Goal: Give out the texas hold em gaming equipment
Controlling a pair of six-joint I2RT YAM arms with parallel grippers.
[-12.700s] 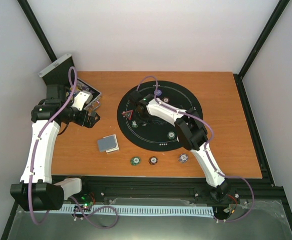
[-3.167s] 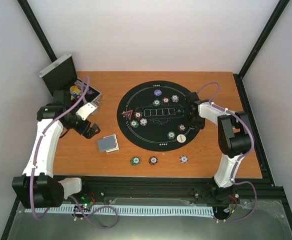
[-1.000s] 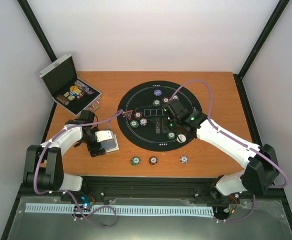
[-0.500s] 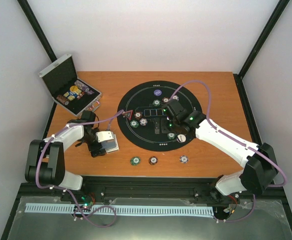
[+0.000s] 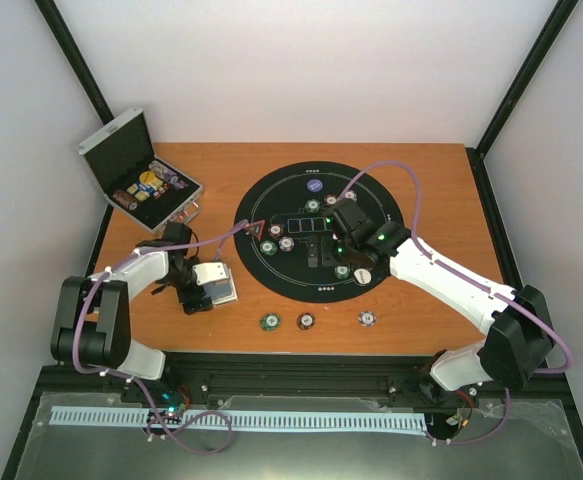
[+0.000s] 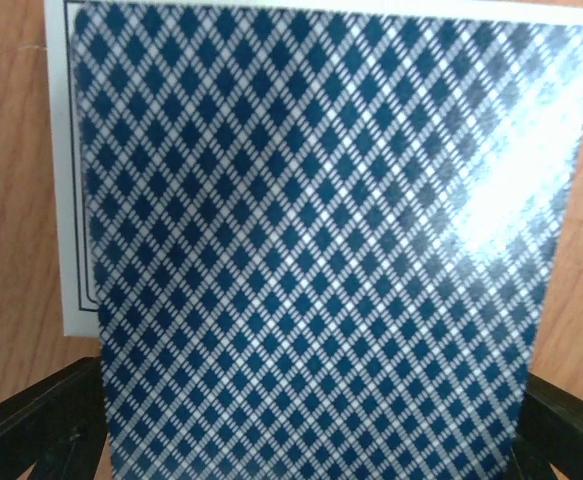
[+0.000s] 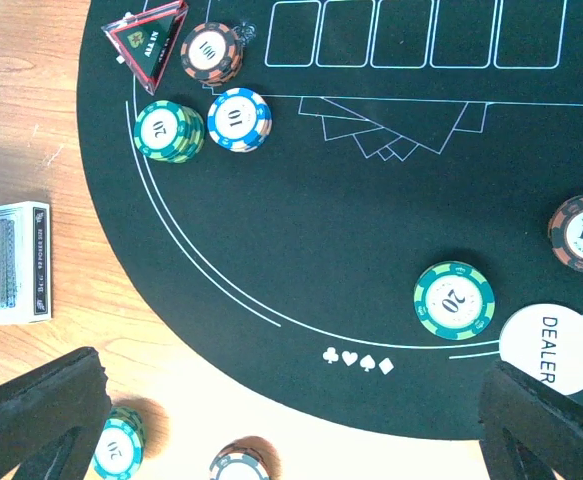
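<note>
Status: left gripper [image 6: 301,440] spread over cards [image 6: 311,220] | right gripper [image 7: 291,420] spread, empty

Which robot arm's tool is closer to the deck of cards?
Left. The left tool hangs right over the cards. The right tool is above the black mat, away from them.

Cards [image 7: 6,260] lie left of the mat [image 7: 351,230]; three chips [image 5: 306,321] before it; case [image 5: 116,150] behind, left.
</note>
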